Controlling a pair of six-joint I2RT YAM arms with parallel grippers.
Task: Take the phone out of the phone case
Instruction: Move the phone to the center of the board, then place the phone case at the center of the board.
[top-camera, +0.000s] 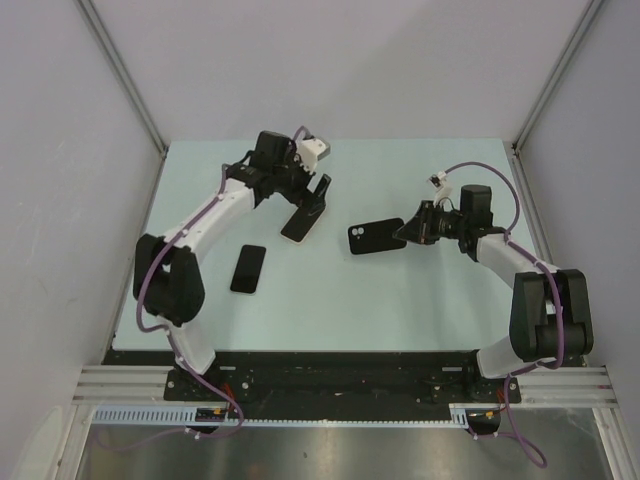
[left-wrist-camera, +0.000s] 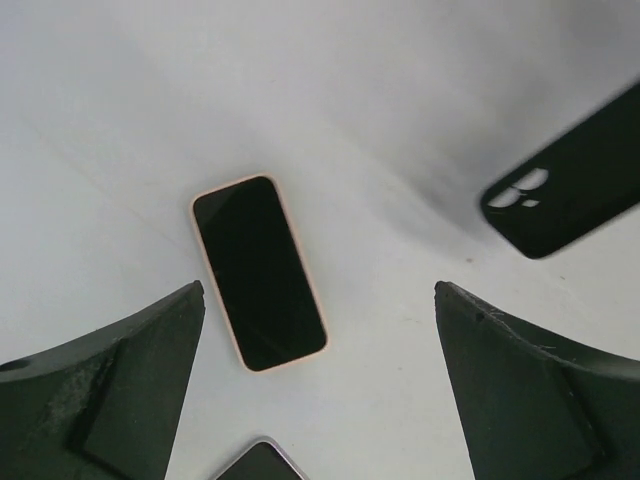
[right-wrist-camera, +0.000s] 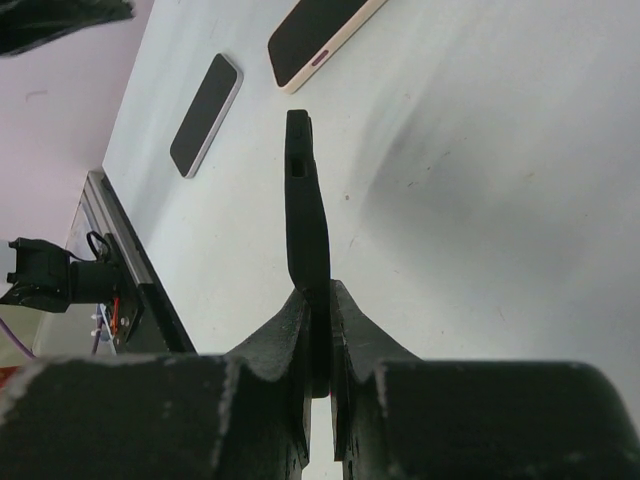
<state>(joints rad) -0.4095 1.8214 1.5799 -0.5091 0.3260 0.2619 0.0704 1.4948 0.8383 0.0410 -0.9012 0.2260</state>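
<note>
A phone (top-camera: 300, 224) with a cream edge lies screen-up on the table, out of the case, directly beneath my left gripper (top-camera: 309, 196). The left wrist view shows this phone (left-wrist-camera: 258, 270) just ahead of the left gripper (left-wrist-camera: 318, 292), whose jaws stand wide open with nothing between them. The black phone case (top-camera: 368, 238), camera cutout showing, sits right of the phone, pinched at one end by my right gripper (top-camera: 403, 235). Seen from the right wrist, the case (right-wrist-camera: 303, 200) stands edge-on with the right gripper (right-wrist-camera: 318, 292) shut on it. The case (left-wrist-camera: 565, 190) also shows at the upper right of the left wrist view.
A second phone (top-camera: 248, 268) with a silvery edge lies screen-up nearer the left arm's base; its corner (left-wrist-camera: 260, 462) shows low in the left wrist view. Grey walls close in the table on three sides. A metal rail (top-camera: 340, 385) runs along the near edge.
</note>
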